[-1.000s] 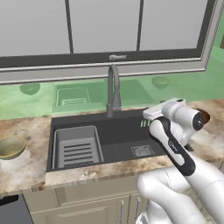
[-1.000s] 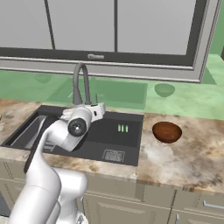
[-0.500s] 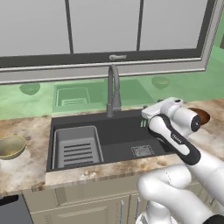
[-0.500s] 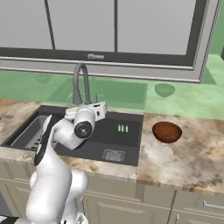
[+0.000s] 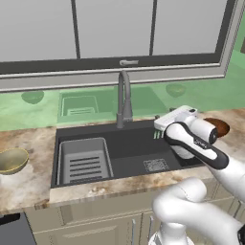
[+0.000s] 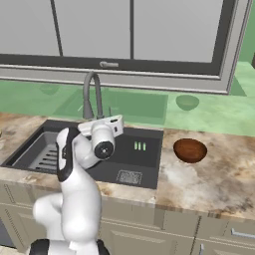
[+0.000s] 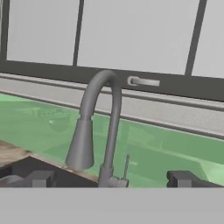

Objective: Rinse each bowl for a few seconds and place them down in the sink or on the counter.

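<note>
while facing the faucet (image 7: 103,127) over the sink (image 5: 139,148), pincer (image 7: 111,178) spread wide, empty; likely aiming for the tap. brown bowl (image 6: 190,150) on bench right edge, gold bowl (image 5: 12,160) far left.

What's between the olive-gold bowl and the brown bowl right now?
In the left base view, the sink lies between the olive-gold bowl and the brown bowl, with its grey slotted tray, the faucet behind, and the robot's wrist.

sink (image 5: 129,148): dark grey | counter (image 6: 219,174): beige-brown mottled | bowls: olive-gold (image 5: 12,160), reddish-brown (image 6: 190,150) | faucet (image 7: 103,131): grey
</note>
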Robot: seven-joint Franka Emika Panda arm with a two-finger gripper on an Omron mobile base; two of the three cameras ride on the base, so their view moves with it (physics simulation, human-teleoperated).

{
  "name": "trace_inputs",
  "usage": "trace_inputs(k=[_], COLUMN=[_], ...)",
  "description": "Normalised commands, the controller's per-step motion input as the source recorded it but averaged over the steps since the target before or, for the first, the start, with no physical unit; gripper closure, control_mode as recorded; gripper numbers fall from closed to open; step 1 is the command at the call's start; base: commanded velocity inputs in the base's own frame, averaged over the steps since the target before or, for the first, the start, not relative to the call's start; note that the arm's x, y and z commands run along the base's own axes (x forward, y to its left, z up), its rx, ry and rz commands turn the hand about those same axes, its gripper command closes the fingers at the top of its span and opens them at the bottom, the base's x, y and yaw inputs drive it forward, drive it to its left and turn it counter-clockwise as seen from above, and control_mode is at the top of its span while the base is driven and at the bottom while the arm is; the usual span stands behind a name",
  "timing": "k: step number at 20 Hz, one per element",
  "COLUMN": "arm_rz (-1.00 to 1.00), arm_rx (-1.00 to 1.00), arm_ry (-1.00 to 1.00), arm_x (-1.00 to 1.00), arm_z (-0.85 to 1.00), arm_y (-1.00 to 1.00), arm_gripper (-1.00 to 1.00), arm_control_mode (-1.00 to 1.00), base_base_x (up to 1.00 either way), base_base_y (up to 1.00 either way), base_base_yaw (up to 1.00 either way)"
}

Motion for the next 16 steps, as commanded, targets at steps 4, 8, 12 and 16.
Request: trace_inputs(k=[4,8,12,16], arm_rz=[0.02,0.01,0.00,0.00], arm_rx=[0.00,0.00,0.00,0.00], arm_ry=[-0.05,-0.02,0.00,0.00], arm_x=[0.17,0.18,0.19,0.22], arm_z=[-0.06,-0.04,0.00,0.00], arm_y=[0.06,0.11,0.09,0.06], arm_gripper=[-1.00,-1.00,-1.00,-1.00], arm_control_mode=[-1.00,-1.00,-1.00,-1.00], base_base_x=[0.00,0.00,0.00,0.00], base_base_y=[0.00,0.00,0.00,0.00], base_base_yaw=[0.00,0.00,0.00,0.00])
